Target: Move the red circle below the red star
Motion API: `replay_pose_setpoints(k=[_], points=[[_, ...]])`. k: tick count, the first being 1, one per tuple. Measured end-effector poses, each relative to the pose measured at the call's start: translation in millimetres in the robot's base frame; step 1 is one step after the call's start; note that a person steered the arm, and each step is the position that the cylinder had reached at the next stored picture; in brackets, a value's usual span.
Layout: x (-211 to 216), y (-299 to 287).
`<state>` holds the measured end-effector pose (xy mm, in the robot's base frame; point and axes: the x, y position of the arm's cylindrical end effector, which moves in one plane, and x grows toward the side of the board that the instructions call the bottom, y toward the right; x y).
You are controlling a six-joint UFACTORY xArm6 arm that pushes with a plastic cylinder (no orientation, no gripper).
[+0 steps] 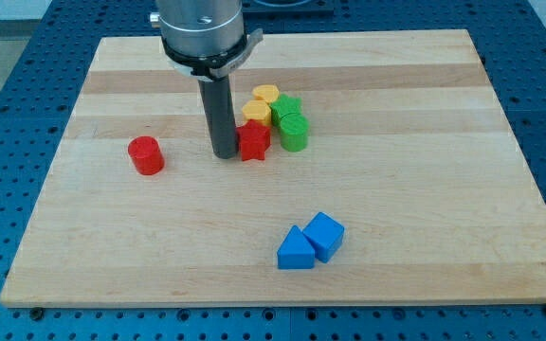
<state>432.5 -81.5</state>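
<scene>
The red circle [145, 154] stands alone on the wooden board [112, 246], toward the view's left. The red star [253, 141] sits near the middle, at the lower left of a tight cluster of blocks. My tip [224, 153] rests on the board right against the star's left side. The tip is well to the right of the red circle, with a clear gap between them.
Two yellow blocks [263, 102] and two green blocks [291, 121] are packed just above and right of the red star. Two blue blocks, a triangle [295, 250] and a cube [324, 234], touch each other lower down, right of centre.
</scene>
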Motion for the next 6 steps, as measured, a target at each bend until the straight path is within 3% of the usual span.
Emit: replay_pose_setpoints(k=[3, 6], points=[[50.2, -39.0], [48.4, -162.9]])
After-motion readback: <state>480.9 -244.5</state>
